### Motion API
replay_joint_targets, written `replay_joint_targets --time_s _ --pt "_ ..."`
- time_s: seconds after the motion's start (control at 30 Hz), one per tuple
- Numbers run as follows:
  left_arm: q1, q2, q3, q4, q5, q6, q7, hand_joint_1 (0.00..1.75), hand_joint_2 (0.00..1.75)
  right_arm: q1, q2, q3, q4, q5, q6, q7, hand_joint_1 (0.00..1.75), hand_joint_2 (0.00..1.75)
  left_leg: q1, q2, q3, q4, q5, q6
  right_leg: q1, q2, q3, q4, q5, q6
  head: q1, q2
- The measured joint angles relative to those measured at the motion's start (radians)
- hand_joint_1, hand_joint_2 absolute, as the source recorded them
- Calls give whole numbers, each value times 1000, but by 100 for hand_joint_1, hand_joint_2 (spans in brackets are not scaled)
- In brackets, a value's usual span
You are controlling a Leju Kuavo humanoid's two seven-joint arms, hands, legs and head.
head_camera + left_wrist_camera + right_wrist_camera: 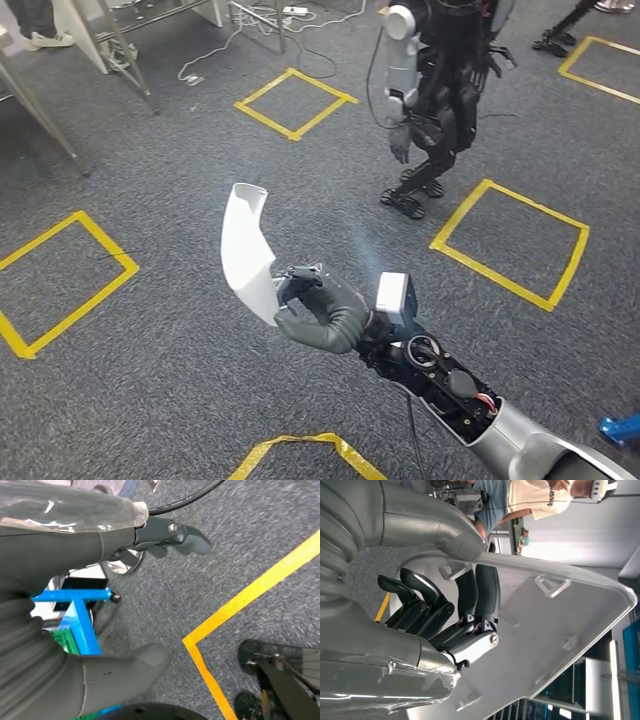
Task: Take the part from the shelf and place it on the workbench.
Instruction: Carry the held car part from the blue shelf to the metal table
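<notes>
Carry step, I judge: part is off the shelf and in my grip, no tabletop in sight, so the next move calls for walking or turning until the tabletop comes into the head view, then lowering and letting go. Keep the grip firm meanwhile; the panel is broad and thin, so it could swing or slip.

My right robot hand (317, 310) is closed on the white curved plastic part (245, 250), thumb on one face and dark fingers (478, 597) wrapped on the other, pinching near its lower edge. Part stands roughly upright above the hand, out ahead of my body over the floor. In the right wrist view the inner face of the part shows small moulded clip tabs (551, 585).

My left robot hand (124, 545) hangs at my side, holding nothing; thumb (124, 672) and fingers sit apart, loosely spread.

Further out: grey carpet floor (166, 330) under the right hand, yellow tape squares (296, 102) marked on it beyond and to both sides. Another humanoid robot (434, 90) stands well beyond the part, to the right. Metal frame legs (45, 120) far off left. In the right wrist view, a person (523, 500) stands behind the part.
</notes>
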Motion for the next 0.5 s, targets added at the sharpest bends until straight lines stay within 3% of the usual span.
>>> replay_joint_targets --time_s 0.07,0.1,0.17,0.23,0.27,0.33,0.37,0.4,0.43,0.5 --pt "-3 0 1 0 4 0 -1 0 175 -10 0 1 3 -1 2 -1 175 175 -6 39 68 -129 43 8 6 -17 5 2 -7 9 0 0" --pt "-4 0 1 0 6 0 -2 0 175 -14 1 2 5 -1 2 -1 175 175 -9 49 83 -158 49 14 8 -26 7 2 -10 14 3 0" --pt "-4 0 2 0 7 1 -4 0 175 -21 3 4 9 -1 3 -2 175 175 -13 32 83 -166 48 26 8 -43 13 1 -15 24 9 0" --pt "-3 0 4 0 7 1 -5 0 175 -25 5 6 12 -1 3 -2 175 175 -11 10 87 -170 49 38 3 -24 13 17 -32 35 12 0" --pt "-3 0 5 0 8 1 -5 0 175 -26 5 6 14 -1 3 -2 175 175 -9 0 89 -172 50 44 0 0 -2 53 -55 39 15 0" --pt "-4 0 6 0 8 1 -5 0 175 -25 5 7 18 -2 3 -3 175 175 -10 -21 91 -173 50 53 -2 45 -68 185 -117 42 23 0" --pt "-5 0 7 0 8 1 -4 0 175 -23 5 7 21 -3 3 -2 175 175 -11 -34 92 -173 49 56 -1 53 -106 257 -143 42 27 0" --pt "-5 0 7 0 7 1 -4 0 175 -20 5 7 24 -4 3 -2 175 175 -12 -48 93 -172 48 57 -1 56 -133 301 -150 42 30 0" --pt "-4 0 7 0 6 1 -3 0 175 -16 5 7 27 -6 3 -2 175 175 -13 -63 95 -172 48 57 -1 58 -142 307 -136 40 32 0" --pt "-3 0 7 0 1 1 -1 0 175 -10 5 6 30 -9 3 -3 175 175 -13 -92 102 -170 45 56 0 72 -106 205 -58 33 38 0"
